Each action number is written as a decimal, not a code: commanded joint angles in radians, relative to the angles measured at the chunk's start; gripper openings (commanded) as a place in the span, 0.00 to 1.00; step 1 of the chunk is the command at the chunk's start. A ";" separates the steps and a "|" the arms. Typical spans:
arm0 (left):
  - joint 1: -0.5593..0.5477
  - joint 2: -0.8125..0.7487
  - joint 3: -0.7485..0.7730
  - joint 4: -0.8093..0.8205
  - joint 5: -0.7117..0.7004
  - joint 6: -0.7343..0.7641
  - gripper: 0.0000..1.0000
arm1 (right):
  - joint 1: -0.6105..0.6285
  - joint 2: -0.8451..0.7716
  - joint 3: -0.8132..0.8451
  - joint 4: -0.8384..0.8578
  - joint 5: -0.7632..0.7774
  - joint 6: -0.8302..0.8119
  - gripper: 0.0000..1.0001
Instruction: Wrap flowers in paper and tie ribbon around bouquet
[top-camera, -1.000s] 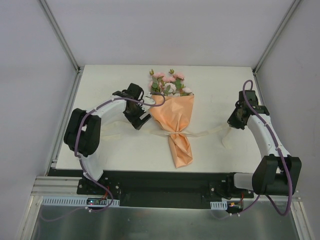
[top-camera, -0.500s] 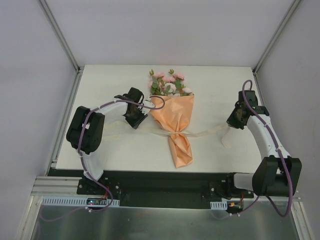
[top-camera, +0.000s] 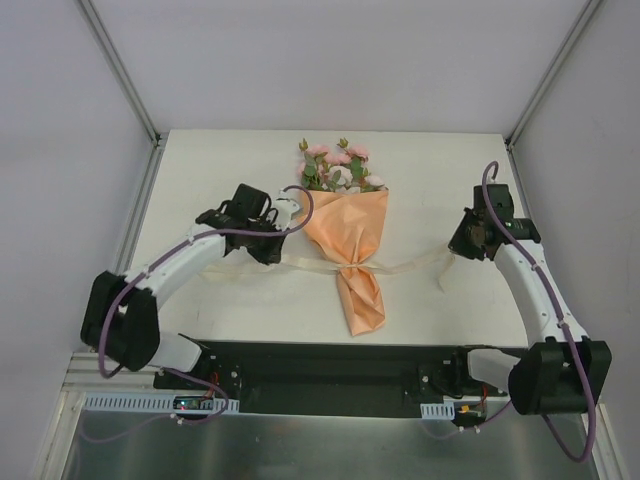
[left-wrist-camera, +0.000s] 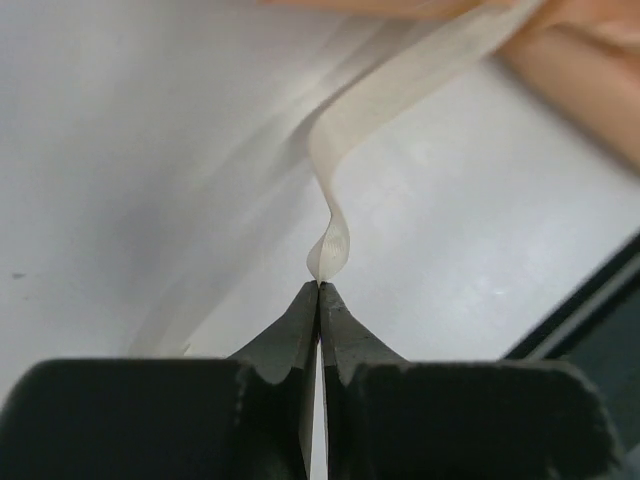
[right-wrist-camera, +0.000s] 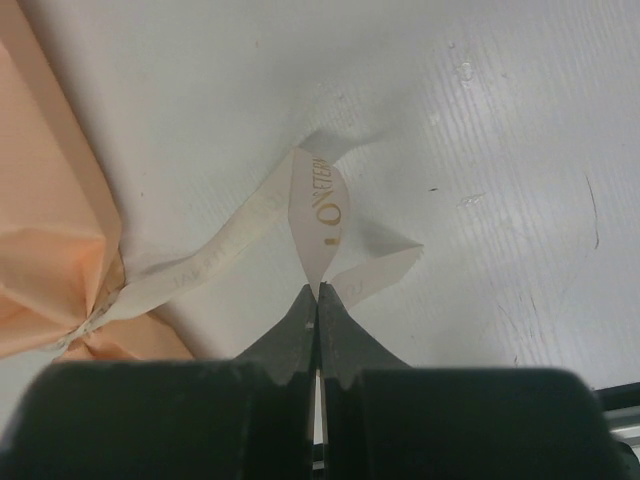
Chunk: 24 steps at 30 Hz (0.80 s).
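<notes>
Your left gripper (left-wrist-camera: 318, 288) is pinching one end of the ribbon (left-wrist-camera: 420, 80), jaws clamped on it. The bouquet (top-camera: 348, 235) is lying mid-way across the table (top-camera: 200, 165), with the ribbon crossing its neck. Your right gripper (right-wrist-camera: 318, 292) is clamping the other end, jaws tight on it.

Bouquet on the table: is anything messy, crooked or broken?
Nothing looks broken or spilled. The bouquet lies flat on the table, with its flowers poking out the far end. The ribbon crosses its pinched waist but has no bow yet. The left hand and right hand each pinch a twisted bit.
</notes>
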 joint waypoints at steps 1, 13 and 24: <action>-0.136 -0.193 -0.031 0.111 0.230 -0.147 0.00 | 0.032 -0.092 -0.008 -0.023 -0.086 -0.062 0.00; -0.284 -0.198 -0.082 0.700 0.284 -0.444 0.00 | 0.165 -0.081 0.077 0.031 -0.321 -0.105 0.00; -0.361 -0.239 -0.286 0.952 0.109 -0.530 0.00 | 0.326 0.104 0.232 0.097 -0.373 0.051 0.00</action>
